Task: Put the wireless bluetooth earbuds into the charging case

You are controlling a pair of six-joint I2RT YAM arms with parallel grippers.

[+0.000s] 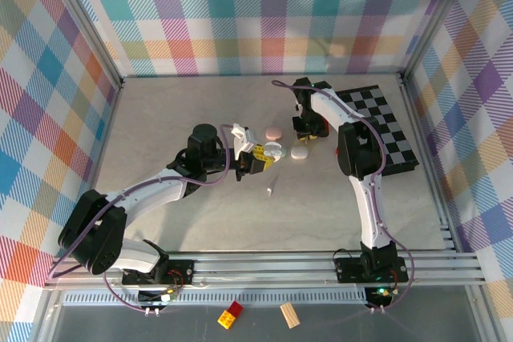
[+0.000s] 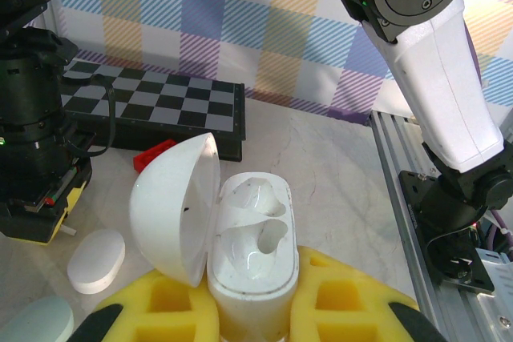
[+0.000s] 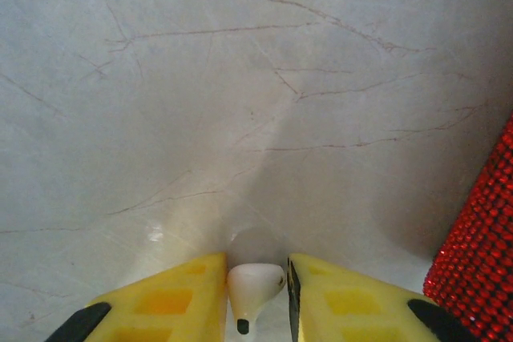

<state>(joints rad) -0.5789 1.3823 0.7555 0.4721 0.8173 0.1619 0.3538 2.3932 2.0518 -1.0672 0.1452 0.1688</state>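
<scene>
The white charging case [image 2: 252, 254] stands upright between the yellow fingers of my left gripper [image 2: 252, 306], which is shut on its body. Its lid [image 2: 176, 206] is swung open to the left and both wells are empty. In the top view this gripper [image 1: 258, 159] is at the table's middle. My right gripper [image 3: 256, 298] is low over the marble table, its yellow pads closed against a white earbud [image 3: 255, 284] whose stem points toward the camera. It is behind the cases in the top view [image 1: 308, 134]. Another tiny white earbud [image 1: 270, 191] lies loose on the table.
Closed pebble cases lie near the grippers: pink [image 1: 274, 132], white [image 1: 299, 152] and pale green [image 1: 274, 150]. A chessboard [image 1: 381, 130] lies at the back right. A red glittery object [image 3: 481, 238] sits just right of the right gripper. An aluminium rail [image 1: 321, 266] runs along the near edge.
</scene>
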